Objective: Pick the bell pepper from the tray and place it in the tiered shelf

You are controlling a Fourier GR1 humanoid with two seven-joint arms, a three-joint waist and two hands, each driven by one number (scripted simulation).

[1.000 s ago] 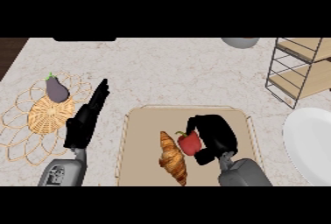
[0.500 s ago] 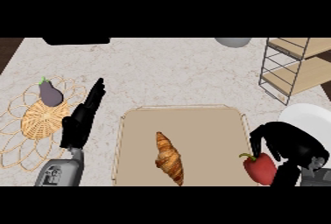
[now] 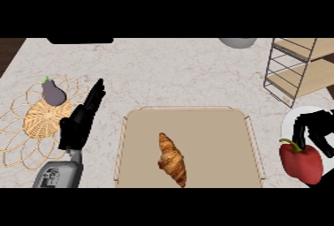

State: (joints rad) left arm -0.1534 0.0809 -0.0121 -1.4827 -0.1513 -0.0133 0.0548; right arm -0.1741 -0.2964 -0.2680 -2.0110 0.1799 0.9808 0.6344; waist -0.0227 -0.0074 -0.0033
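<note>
**Pepper off the tray, shelf not yet reached**

The right hand (image 3: 316,132) curls around the bell pepper (image 3: 301,162), holding it at the view's right edge, beside the tray (image 3: 195,115) and over a white plate (image 3: 290,126). The tiered shelf (image 3: 297,66) stands farther back. Its wire frame could catch the pepper (the openings look narrow) if the approach comes in low. The left hand (image 3: 81,121) rests straight-fingered. One pepper, one croissant (image 3: 172,160), one eggplant (image 3: 52,92), one woven mat (image 3: 32,128).

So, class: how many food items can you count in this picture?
3: an eggplant on the woven mat at left, a croissant on the tray, and a red bell pepper in the right hand.
</note>
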